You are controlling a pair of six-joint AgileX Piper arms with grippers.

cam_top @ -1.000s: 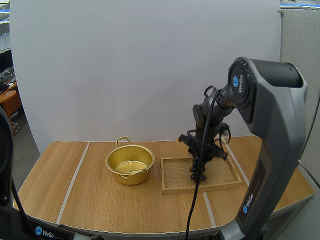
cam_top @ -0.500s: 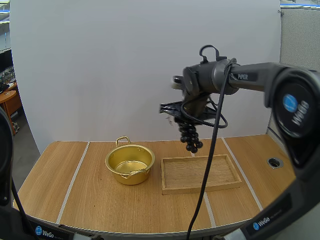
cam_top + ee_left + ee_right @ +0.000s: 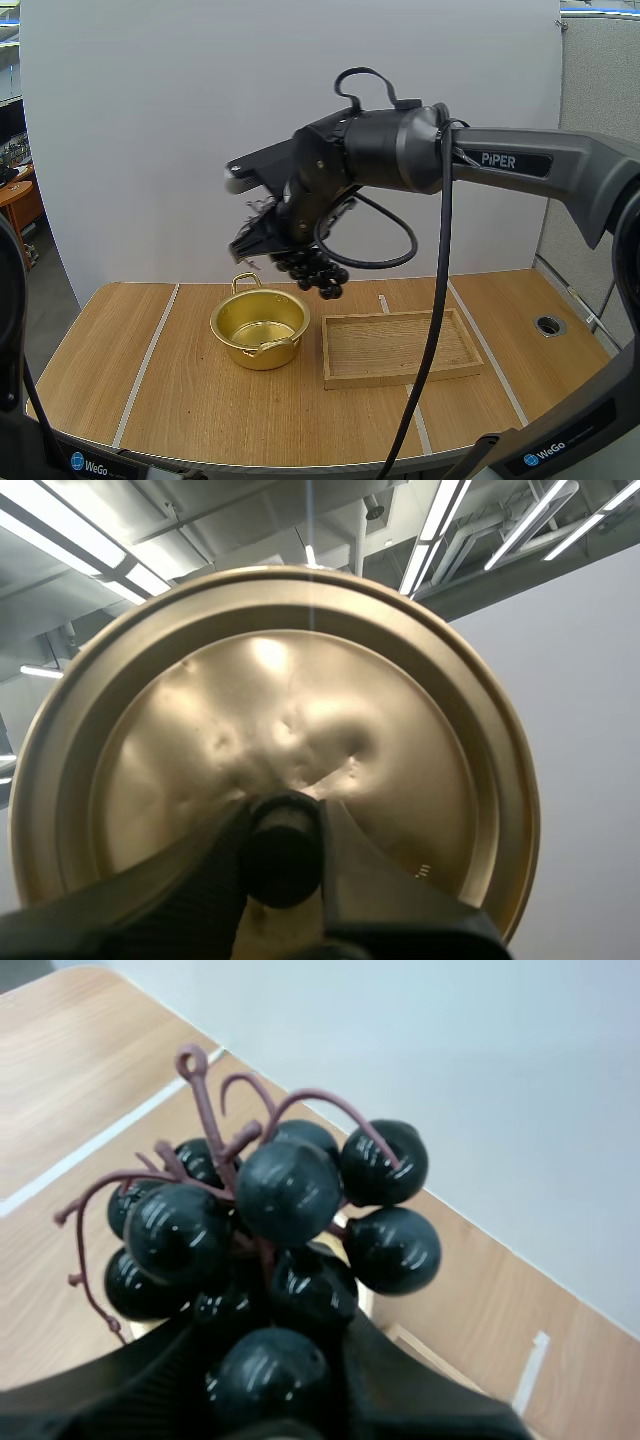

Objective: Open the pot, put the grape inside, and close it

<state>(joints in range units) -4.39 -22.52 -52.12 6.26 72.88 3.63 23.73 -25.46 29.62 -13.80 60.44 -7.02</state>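
Right end effector, high view: clamped on the grapes, which you are carrying in the air, well above the tabletop.
Grapes, high view: the bunch hangs by the pot's far right rim, between pot and tray, not yet over the middle of the opening.
Pot, high view: open and empty, upright on the tabletop, just beside the tray.
Just changed, high view: half a second ago you held the bunch above the tray's far edge; it has since swung left toward the pot. A second ago the end effector was down in the tray, at the bunch.
Tray, high view: now bare, so the pickup looks done.
Meaning: opening and grasping look complete. You are mid-transfer; next I'd judge you need a little more travel left, then a descent into the pot before letting go.
Left end effector, left wrist view: fingers pinched on the black knob of the lid, which you hold lifted; its dented golden face is toward the camera.
Lid, judgement: ready for closing once the grapes are in.
Grapes, right wrist view: the glossy dark berries and reddish stems sit between the two fingers, which grip the bunch low down, with the tabletop beneath.
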